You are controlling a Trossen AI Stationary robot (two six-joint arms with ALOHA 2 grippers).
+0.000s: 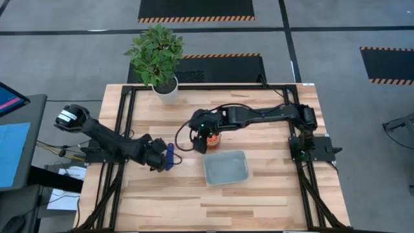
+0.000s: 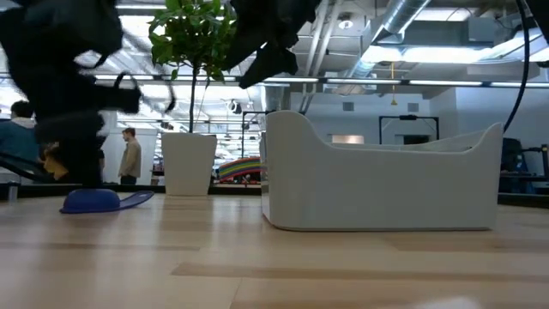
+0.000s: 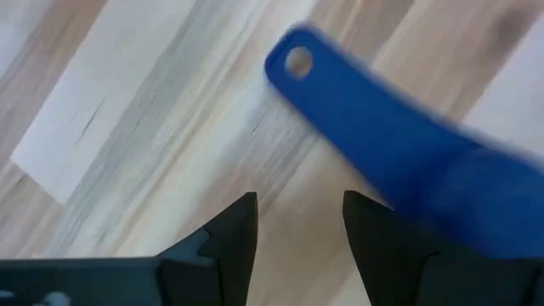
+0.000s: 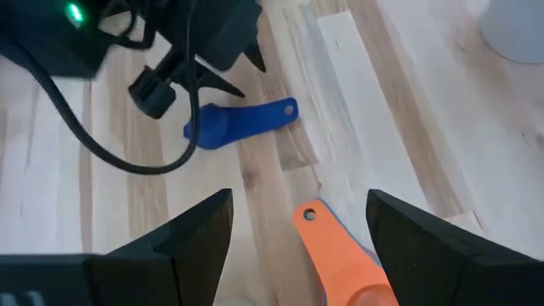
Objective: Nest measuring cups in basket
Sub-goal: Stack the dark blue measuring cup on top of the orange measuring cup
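Your left gripper point(image 3: 297, 225) hangs with jaws parted, empty, over the dark blue plastic measuring cup point(image 1: 169, 155) lying on the wooden table point(image 1: 259, 200) left of the pale grey-blue plastic basket point(image 1: 226, 167); it looks light, rigid, slick, so pinch its flat handle, while your right gripper point(image 4: 297, 229), also spread, frames the orange cup's handle point(image 4: 336, 251).

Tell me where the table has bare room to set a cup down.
Free: the wood in front of the basket, toward the near table edge, and the strip between basket and right frame rail. Crowded: the middle, where the dark blue cup, left end effector and right end effector meet.

An industrial lab: hazard-striped floor mats point(image 1: 196, 9), exposed ceiling ducts point(image 2: 403, 17).
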